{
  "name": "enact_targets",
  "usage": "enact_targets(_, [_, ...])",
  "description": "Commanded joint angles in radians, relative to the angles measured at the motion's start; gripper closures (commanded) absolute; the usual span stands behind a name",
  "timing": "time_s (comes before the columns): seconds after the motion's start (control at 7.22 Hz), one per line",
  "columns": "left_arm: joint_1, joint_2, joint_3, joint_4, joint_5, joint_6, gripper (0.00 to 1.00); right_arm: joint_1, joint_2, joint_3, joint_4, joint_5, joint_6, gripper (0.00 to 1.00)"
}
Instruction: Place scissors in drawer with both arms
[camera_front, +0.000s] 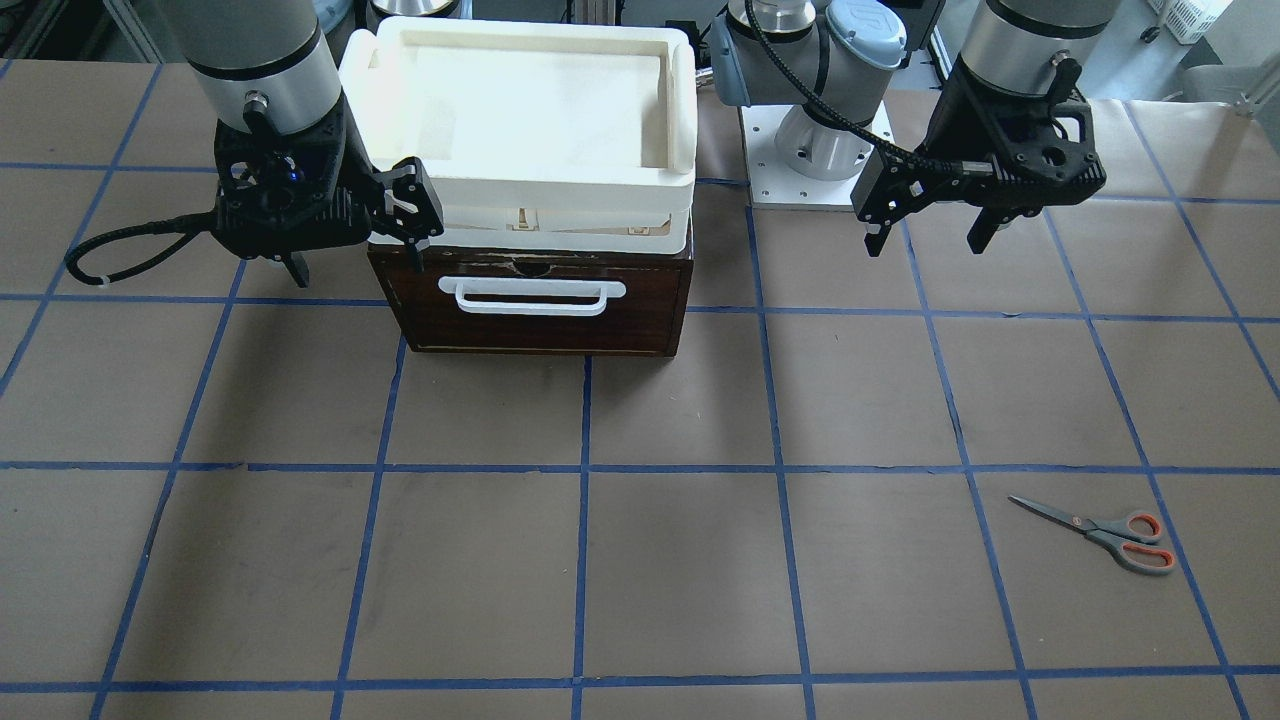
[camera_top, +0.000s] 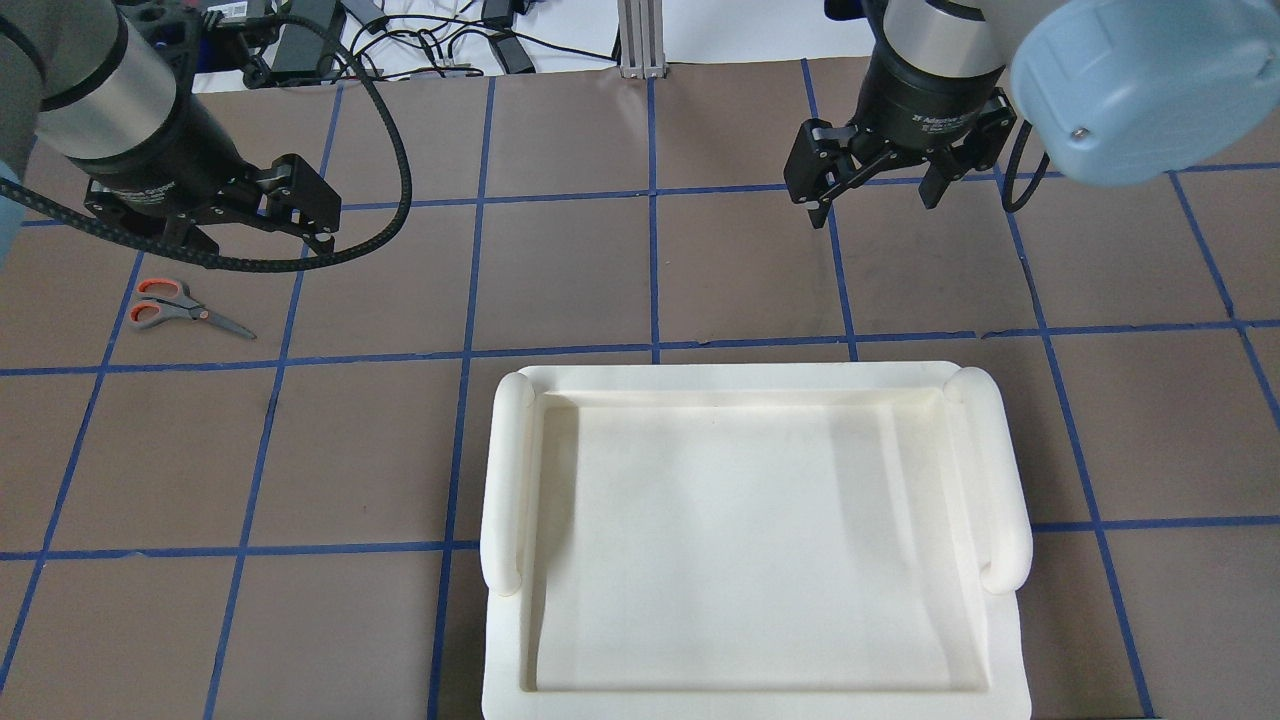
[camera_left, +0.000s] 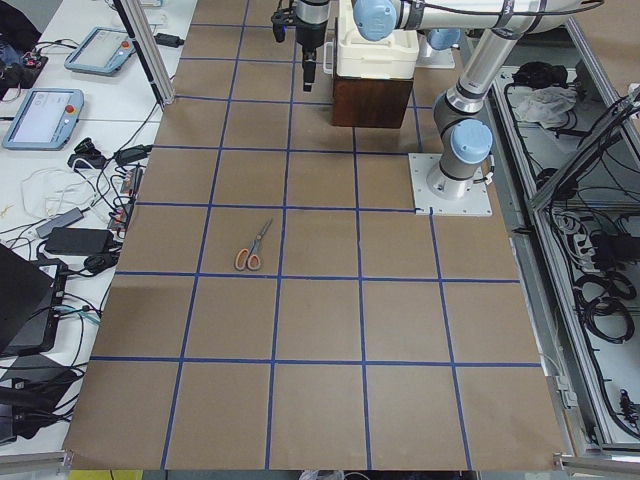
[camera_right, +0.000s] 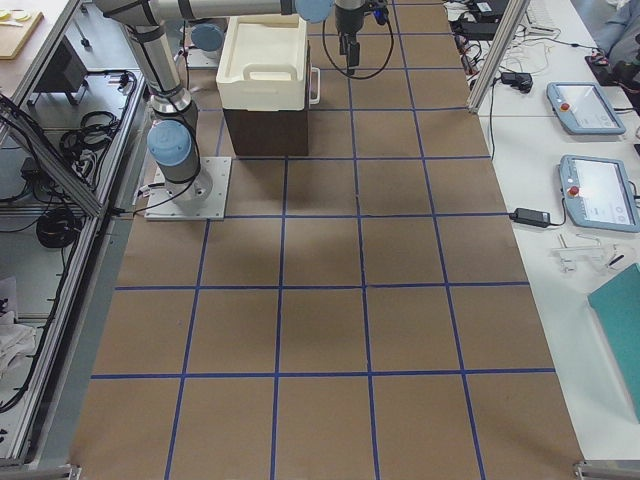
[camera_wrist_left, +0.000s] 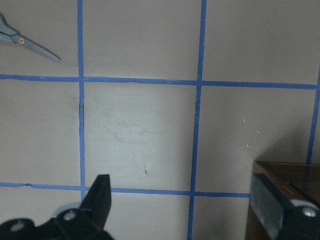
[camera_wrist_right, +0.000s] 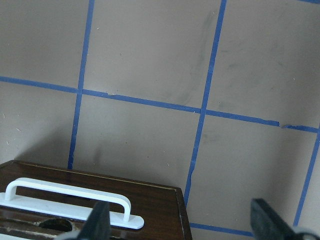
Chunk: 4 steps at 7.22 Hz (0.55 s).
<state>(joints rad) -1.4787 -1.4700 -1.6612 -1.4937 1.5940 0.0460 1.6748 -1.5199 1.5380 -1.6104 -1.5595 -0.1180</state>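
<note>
A: Scissors (camera_front: 1100, 530)?
B: Flat on the brown table (camera_front: 680, 560), blades closed. On the left arm's side, well apart from the drawer (camera_front: 545, 330).
A: Drawer?
B: Shut, white handle (camera_front: 532, 297) facing away from the robot. Cream tray (camera_front: 520, 190) sits on top.
A: Left gripper (camera_front: 928, 240)?
B: Hangs above the table, fingers apart, nothing between them.
A: Right gripper (camera_front: 355, 262)?
B: Fingers spread as well, nothing held. Just beside the drawer's front corner.
</note>
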Motion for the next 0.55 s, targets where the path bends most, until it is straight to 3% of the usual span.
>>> enact_targets(0.0, [0.002,-0.001,-0.002,0.001,0.0,0.0,0.0,0.011,0.004,0.02,-0.008,0.031,-0.174,0.0])
enact_targets(0.14, [0.02,-0.015,0.0,0.006,-0.003,0.027,0.0,0.029,0.01,0.017,-0.029,0.023,-0.249,0.0])
enact_targets(0.42, [0.093,-0.039,0.001,0.017,-0.003,0.401,0.0,0.039,0.09,0.01,-0.037,0.028,-0.537,0.0])
